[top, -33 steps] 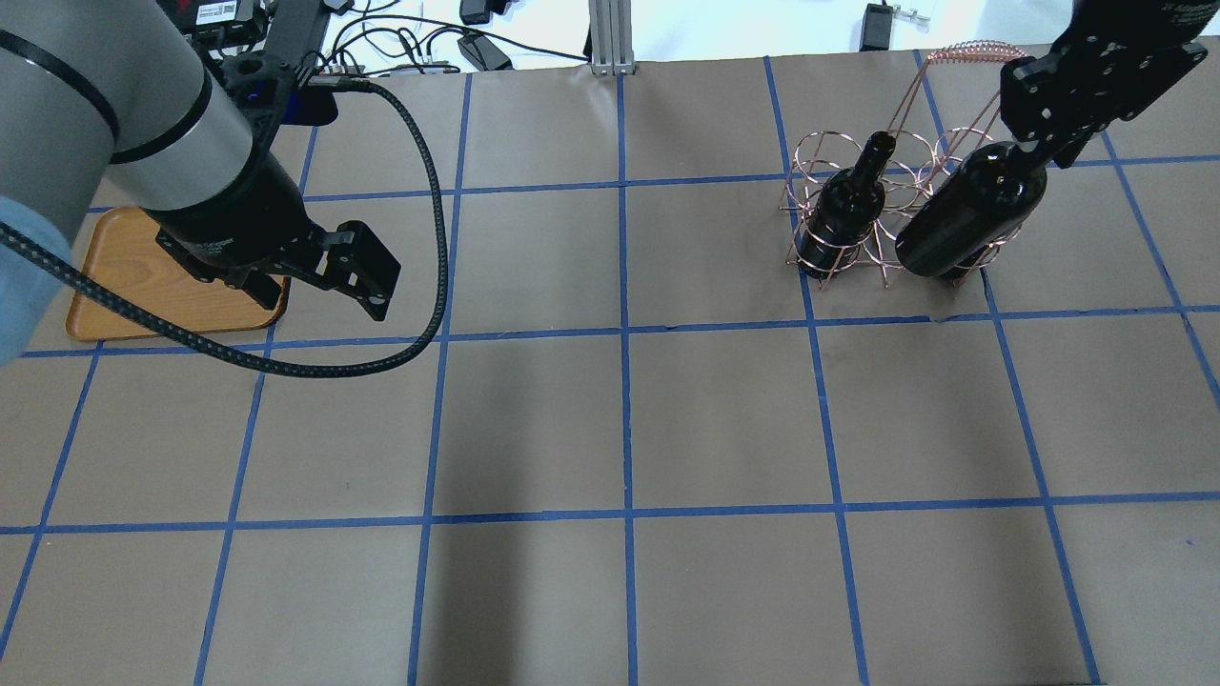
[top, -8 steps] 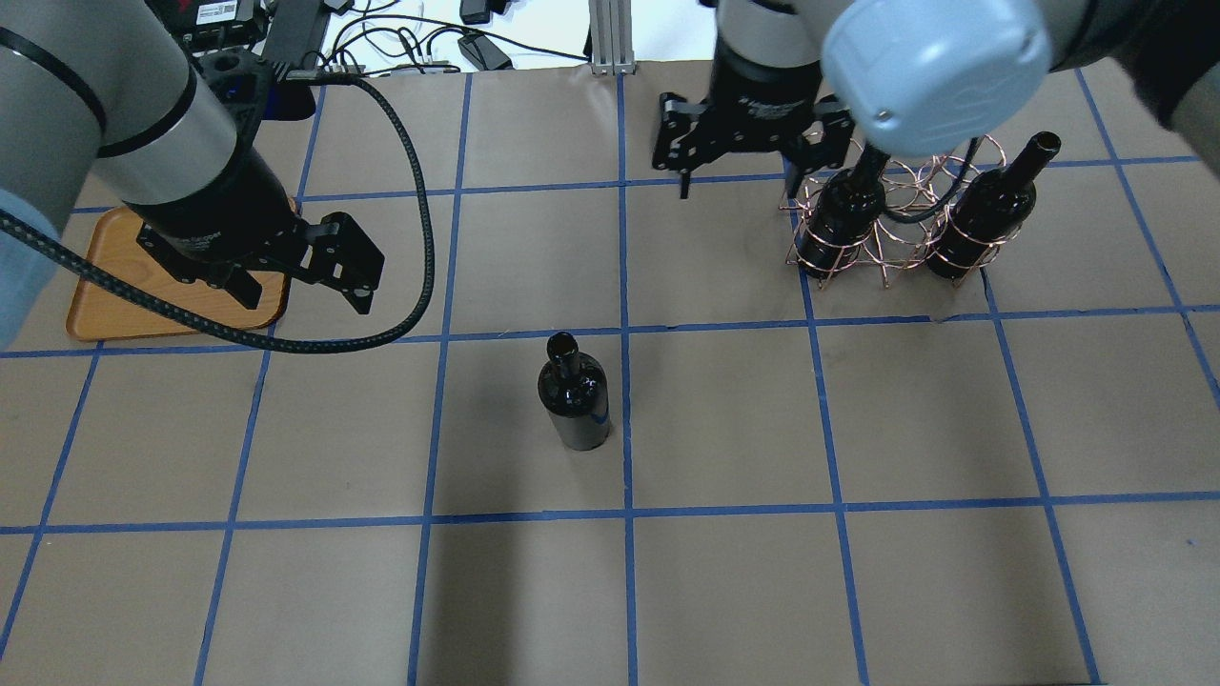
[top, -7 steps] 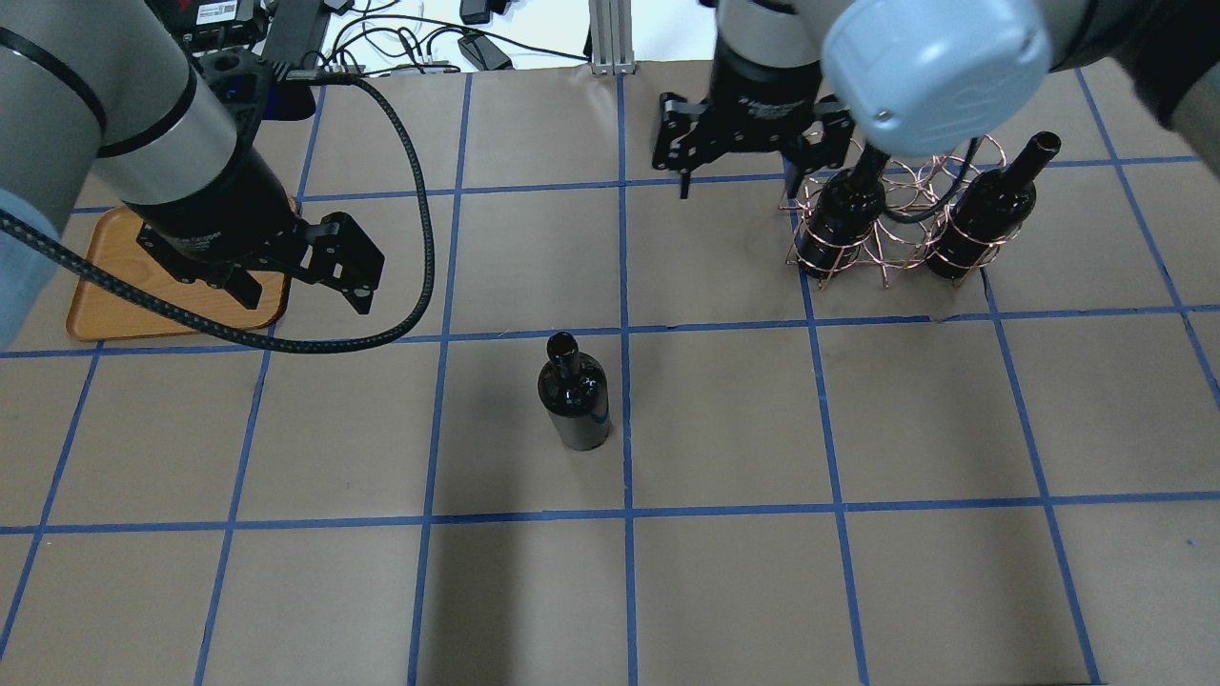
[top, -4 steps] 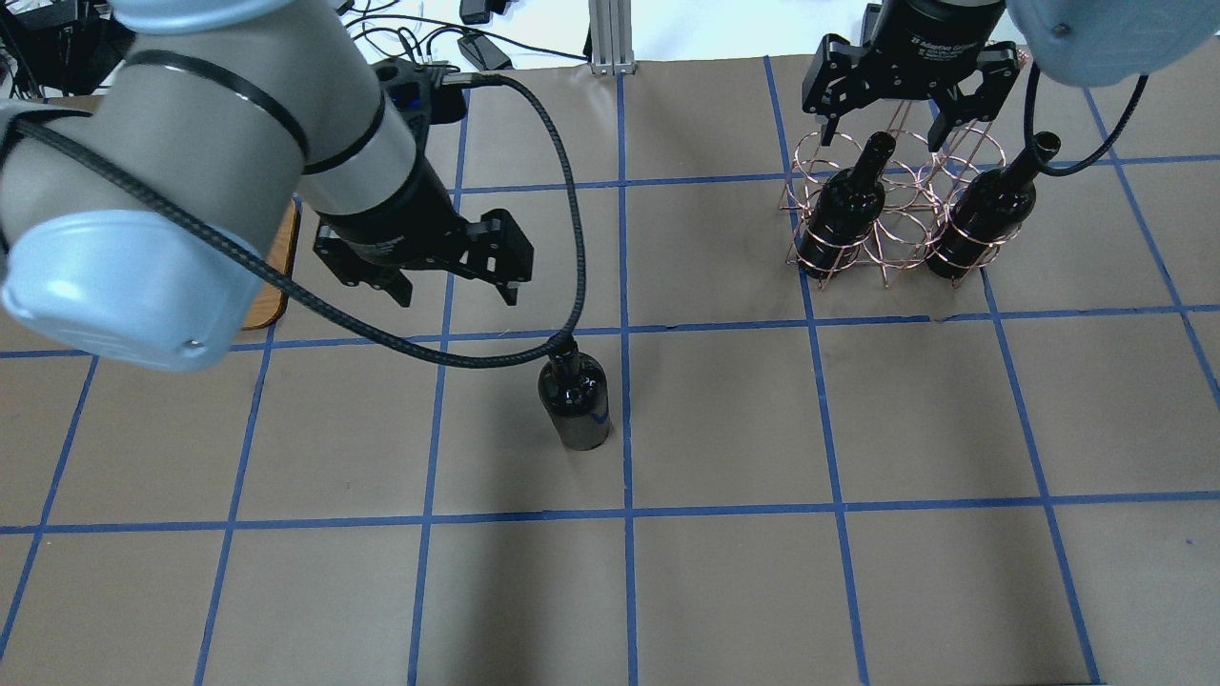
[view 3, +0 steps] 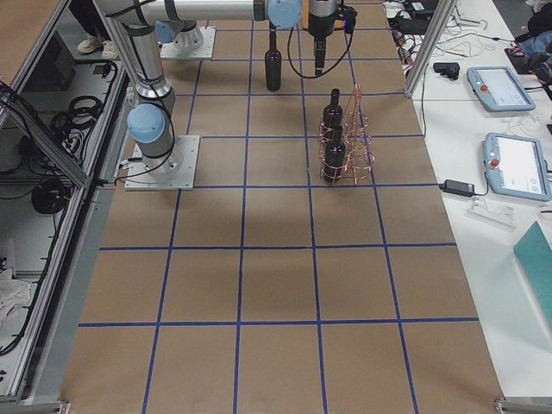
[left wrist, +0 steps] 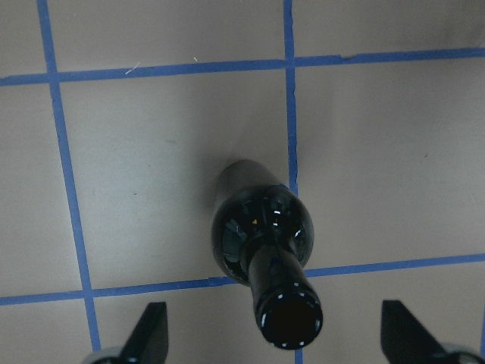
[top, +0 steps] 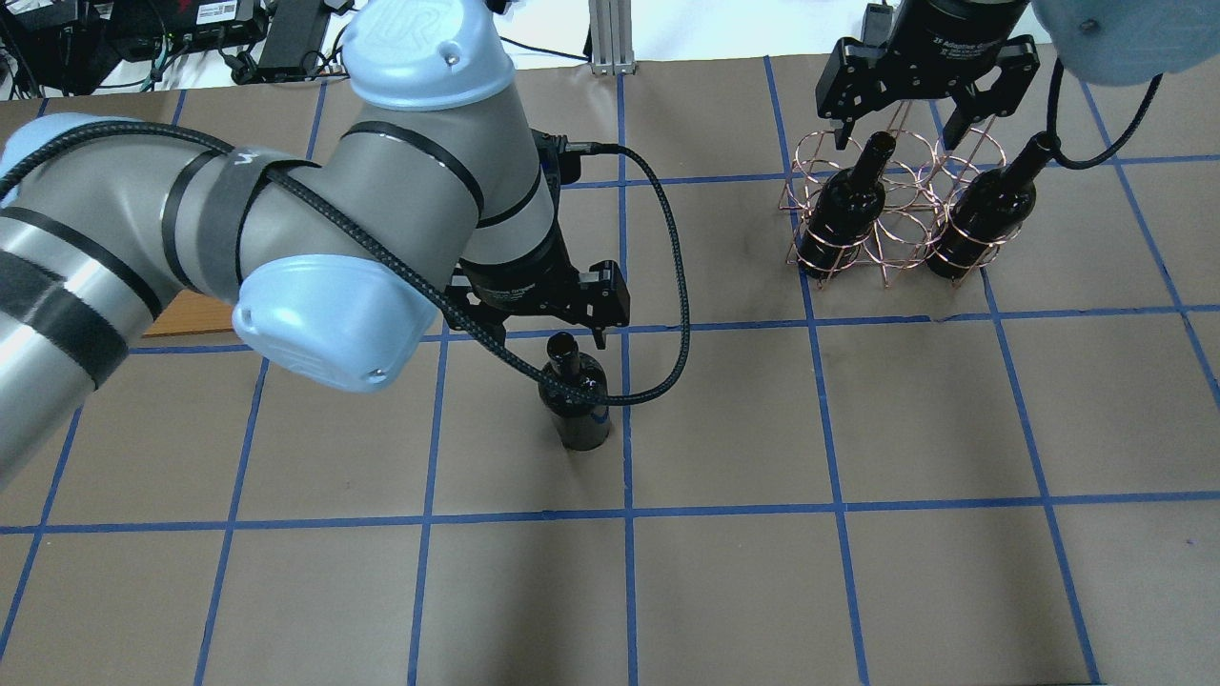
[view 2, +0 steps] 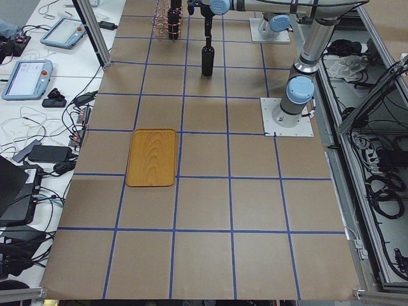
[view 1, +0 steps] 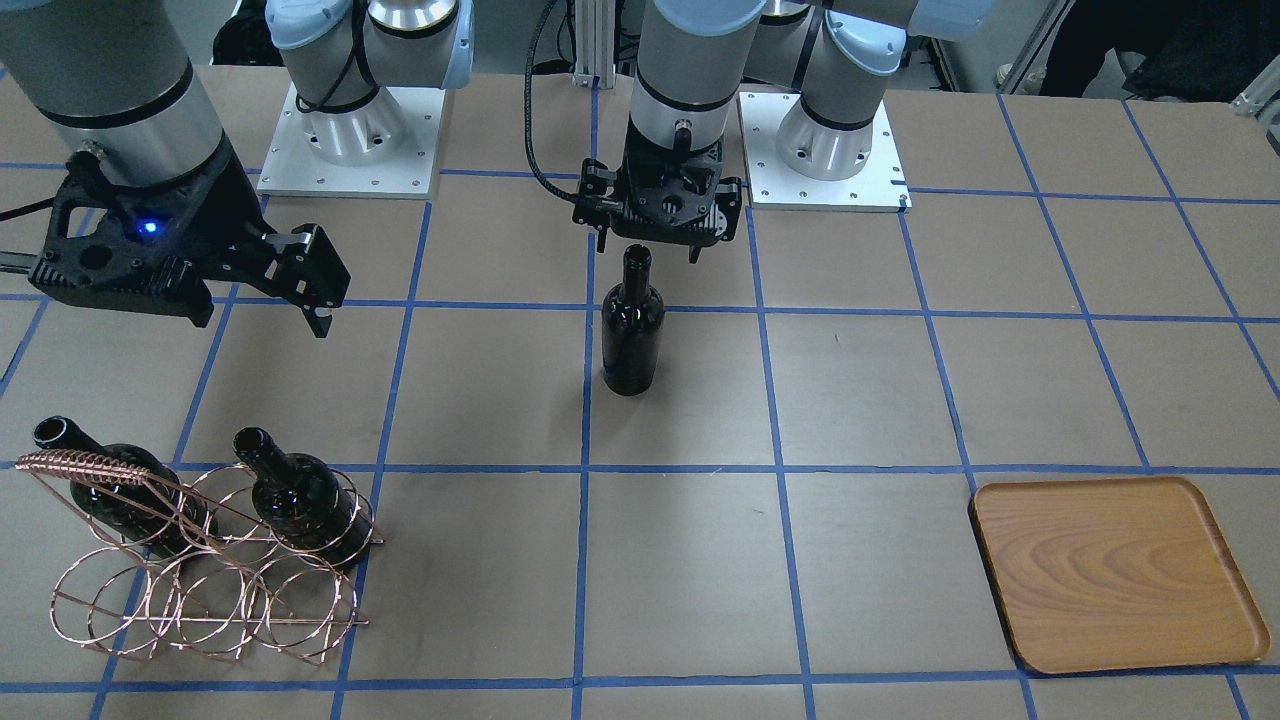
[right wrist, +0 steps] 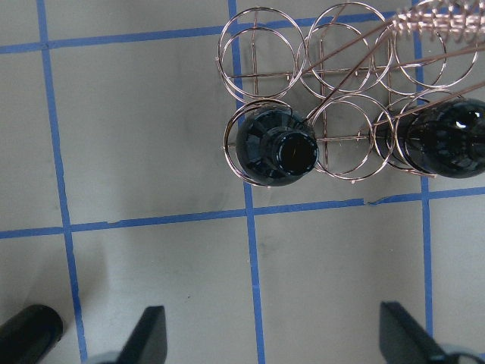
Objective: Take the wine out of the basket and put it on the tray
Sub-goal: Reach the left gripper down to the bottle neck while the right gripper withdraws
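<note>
Item: wine [view 1: 631,330], out of basket [view 1: 200,590], upright at centre of table [view 1: 900,400], well apart from tray [view 1: 1115,570]. I log left gripper [view 1: 643,245] jaws spread above neck, nothing held; right gripper [top: 904,133] likewise, by basket. Outstanding: grasp, carry, set down.

three wine bottles [view 1: 631,340] [view 1: 300,498] [view 1: 125,503], one basket [view 1: 85,463], one tray [view 1: 1115,570]

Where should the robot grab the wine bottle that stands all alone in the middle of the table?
By its thin neck, coming straight down from above. The wine bottle stands upright on the table, so the neck points up, and it looks narrow enough to fit between the fingers. The left gripper hangs open right over it, with one finger on each side.
</note>
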Controlling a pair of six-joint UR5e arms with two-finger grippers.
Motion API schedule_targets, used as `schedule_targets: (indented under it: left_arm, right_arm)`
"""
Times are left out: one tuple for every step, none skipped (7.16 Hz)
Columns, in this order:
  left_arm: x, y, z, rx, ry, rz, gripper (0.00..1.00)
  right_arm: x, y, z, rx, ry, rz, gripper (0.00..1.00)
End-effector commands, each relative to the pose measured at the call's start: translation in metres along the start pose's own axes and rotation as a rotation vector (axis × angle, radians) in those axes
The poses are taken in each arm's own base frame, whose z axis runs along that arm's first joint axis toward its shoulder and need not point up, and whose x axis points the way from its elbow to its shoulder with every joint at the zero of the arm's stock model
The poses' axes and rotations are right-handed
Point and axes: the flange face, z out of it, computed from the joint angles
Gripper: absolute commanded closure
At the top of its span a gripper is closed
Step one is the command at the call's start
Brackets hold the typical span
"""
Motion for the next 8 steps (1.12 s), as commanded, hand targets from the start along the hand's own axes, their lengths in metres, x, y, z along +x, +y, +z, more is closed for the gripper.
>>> schedule_targets:
  left_arm:
    - [0.003, -0.004, 0.016, -0.031, -0.009, -0.01, 0.0]
    - [0.003, -0.004, 0.019, -0.037, -0.009, -0.012, 0.0]
    - [0.003, -0.004, 0.021, -0.041, -0.019, -0.009, 0.0]
    - [0.005, -0.007, 0.027, -0.052, -0.014, -0.007, 0.02]
    - [0.005, -0.009, 0.029, -0.058, -0.01, -0.012, 0.2]
    - [0.005, -0.009, 0.031, -0.061, -0.012, -0.011, 0.26]
    - [0.005, -0.009, 0.03, -0.061, -0.011, -0.011, 0.37]
    - [0.005, -0.008, 0.031, -0.063, -0.013, -0.005, 0.45]
  right_arm:
    - [-0.002, 0.017, 0.001, -0.005, -0.009, 0.001, 0.0]
    - [-0.002, 0.03, 0.005, -0.016, -0.013, -0.007, 0.0]
    - [-0.001, 0.036, 0.009, -0.023, -0.009, -0.018, 0.0]
    - [-0.001, 0.037, 0.008, -0.022, -0.01, -0.056, 0.0]
    - [-0.001, 0.036, 0.008, -0.02, -0.013, -0.08, 0.0]
    - [-0.001, 0.036, 0.008, -0.019, -0.013, -0.081, 0.0]
    - [-0.001, 0.034, 0.008, -0.013, -0.014, -0.082, 0.0]
    - [-0.002, 0.03, 0.011, 0.004, -0.014, -0.082, 0.0]
